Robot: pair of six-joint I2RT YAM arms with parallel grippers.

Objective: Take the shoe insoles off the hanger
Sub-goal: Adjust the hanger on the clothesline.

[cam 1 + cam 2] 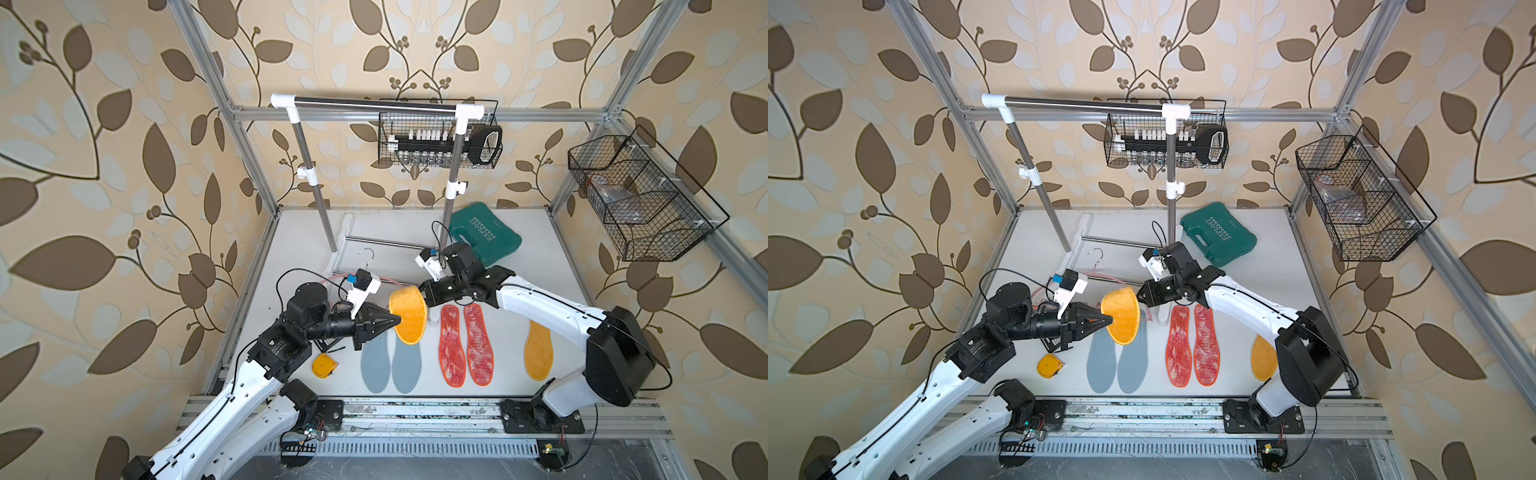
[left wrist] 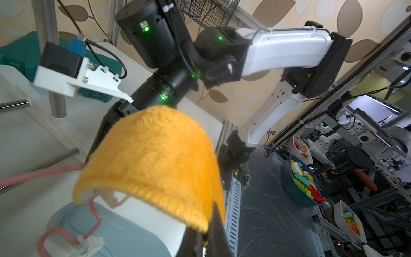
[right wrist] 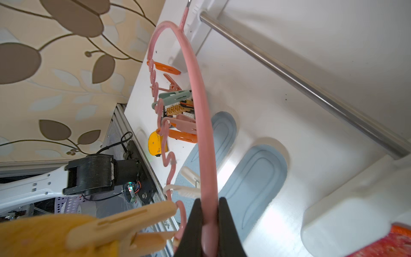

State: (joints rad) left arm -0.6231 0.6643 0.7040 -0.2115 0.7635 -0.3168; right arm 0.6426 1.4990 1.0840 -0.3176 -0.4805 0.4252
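Note:
A mustard-yellow insole [image 1: 409, 316] [image 1: 1121, 316] [image 2: 155, 155] hangs tilted above the table. My left gripper [image 1: 397, 320] [image 1: 1109, 319] [image 2: 209, 235] is shut on its edge. A pale clip [image 3: 124, 224] of the pink hanger [image 3: 200, 106] [image 1: 328, 277] still bites this insole. My right gripper [image 1: 422, 286] [image 1: 1139, 293] [image 3: 209, 213] is shut on the hanger's arc. Flat on the table lie two blue-grey insoles [image 1: 390, 365], two red mesh insoles [image 1: 465, 347] and one yellow insole [image 1: 538, 351]. The hanger's other clips [image 3: 178, 95] hold nothing.
The steel-and-white garment rack [image 1: 365, 104] stands at the back, its base bar [image 3: 311, 89] close behind the hanger. A green tool case [image 1: 484, 237] lies at back right and a yellow tape measure [image 1: 324, 365] at front left. Wire baskets [image 1: 436, 137] [image 1: 640, 199] hang on the walls.

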